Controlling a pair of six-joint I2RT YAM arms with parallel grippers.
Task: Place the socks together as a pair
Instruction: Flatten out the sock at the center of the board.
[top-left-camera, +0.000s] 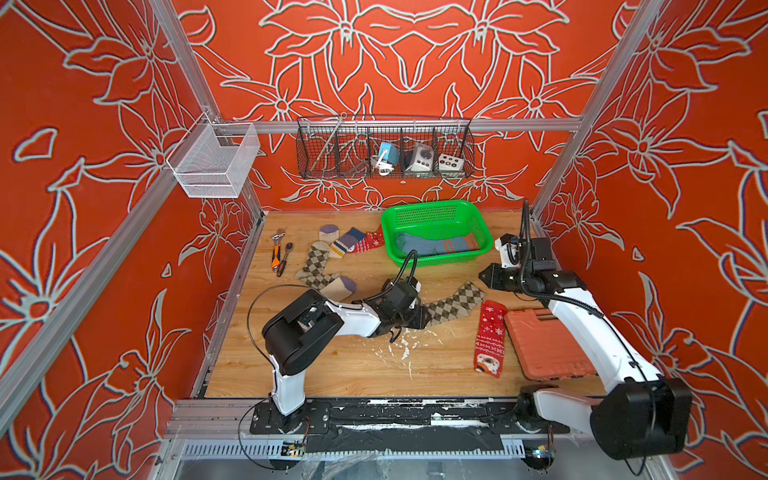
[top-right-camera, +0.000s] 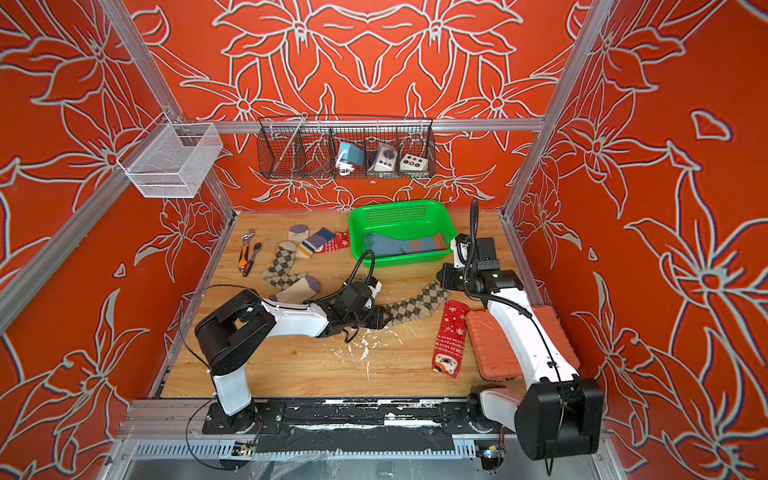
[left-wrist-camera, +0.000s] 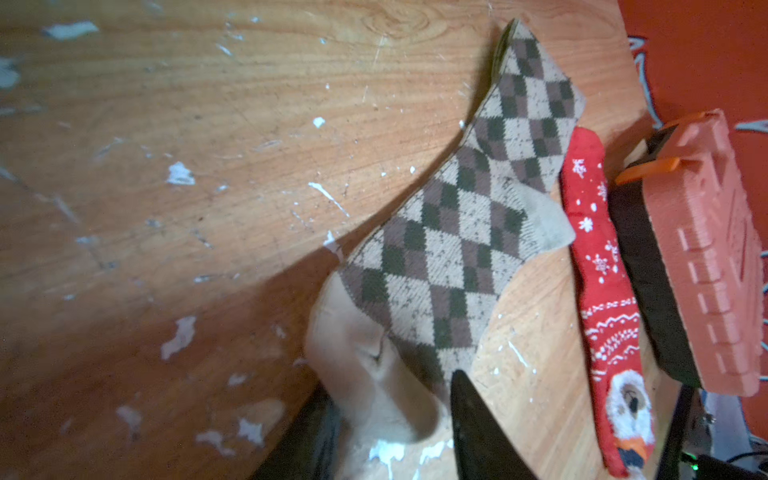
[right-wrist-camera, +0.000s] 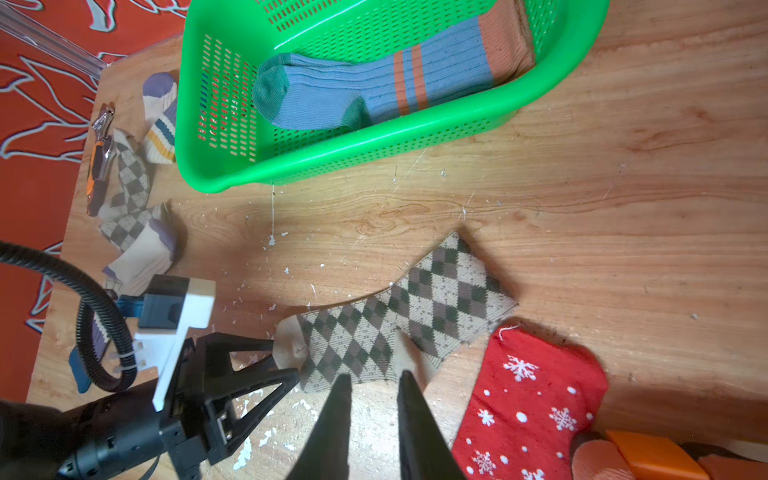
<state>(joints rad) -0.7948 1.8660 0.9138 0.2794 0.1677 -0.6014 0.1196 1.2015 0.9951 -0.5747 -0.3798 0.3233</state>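
Note:
A brown-beige argyle sock (top-left-camera: 455, 303) lies flat mid-table. My left gripper (top-left-camera: 424, 317) is closing on its beige toe (left-wrist-camera: 374, 374), which is between the fingers in the right wrist view. A red snowflake sock (top-left-camera: 490, 338) lies just right of it. My right gripper (top-left-camera: 484, 276) hovers open and empty above the table near the basket's corner; its tips (right-wrist-camera: 372, 380) point at the argyle sock's heel. Blue ribbed socks (right-wrist-camera: 374, 91) lie in the green basket (top-left-camera: 432, 205). At the back left are a second argyle sock (top-left-camera: 313, 266), cream purple-toed socks (top-left-camera: 340, 287) and another red sock (top-left-camera: 370, 241).
An orange tool case (top-left-camera: 548, 349) lies at the right edge beside the red sock. A wrench and pliers (top-left-camera: 278, 253) lie at the far left. A black wire rack (top-left-camera: 384, 149) and a white mesh basket (top-left-camera: 214, 162) hang on the frame. White flecks dot the wood.

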